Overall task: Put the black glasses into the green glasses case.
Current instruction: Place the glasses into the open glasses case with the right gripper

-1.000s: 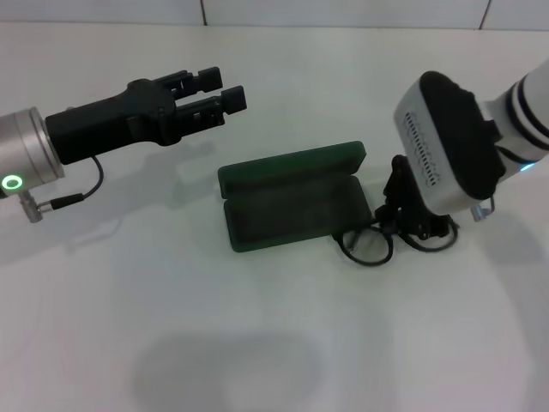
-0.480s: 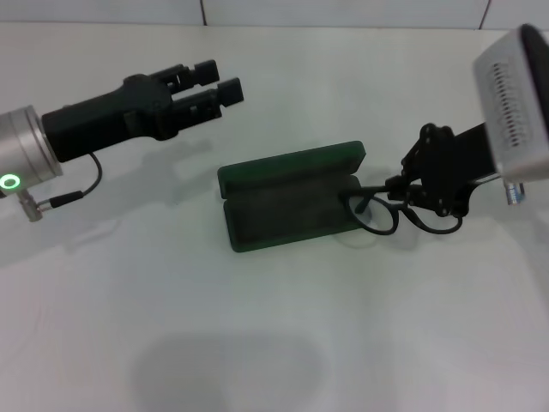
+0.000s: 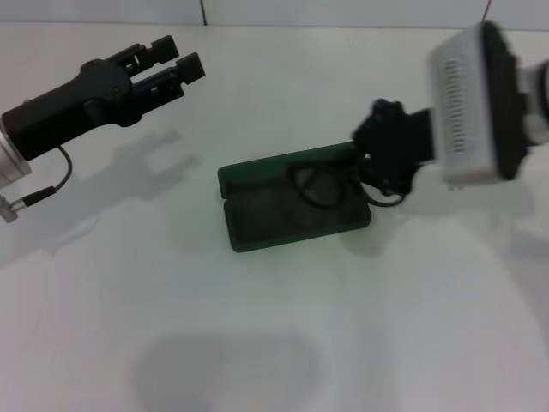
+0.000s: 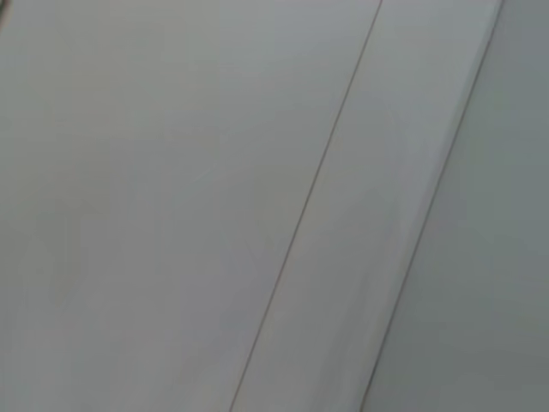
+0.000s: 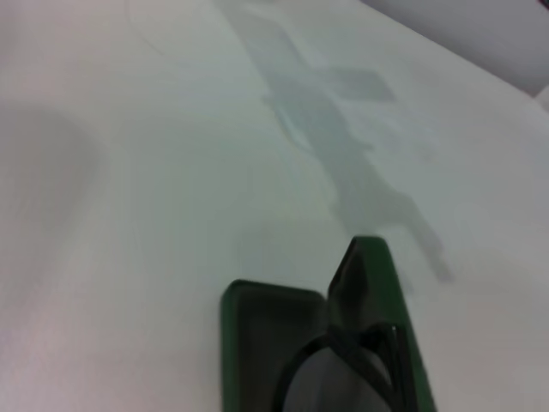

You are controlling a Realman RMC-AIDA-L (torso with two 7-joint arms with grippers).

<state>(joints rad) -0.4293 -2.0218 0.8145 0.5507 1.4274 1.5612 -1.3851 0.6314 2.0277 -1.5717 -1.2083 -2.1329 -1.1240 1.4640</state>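
The green glasses case (image 3: 262, 221) lies open at the middle of the white table, its lid (image 3: 257, 172) folded back on the far side. The black glasses (image 3: 316, 185) hang tilted over the right half of the case's tray, held near their middle. My right gripper (image 3: 374, 177) is shut on them just above the case's right end. In the right wrist view the case (image 5: 257, 339) and the glasses' rims (image 5: 330, 360) show close below. My left gripper (image 3: 175, 60) hovers open at the far left, well away from the case.
The white table (image 3: 274, 343) carries nothing else in view; a tiled wall (image 3: 343, 10) rises behind its far edge. The left wrist view shows only a pale surface with seam lines (image 4: 309, 206).
My right gripper has lifted the glasses off the table right of the case and carried them left over the open case. My left gripper has drawn back to the left.
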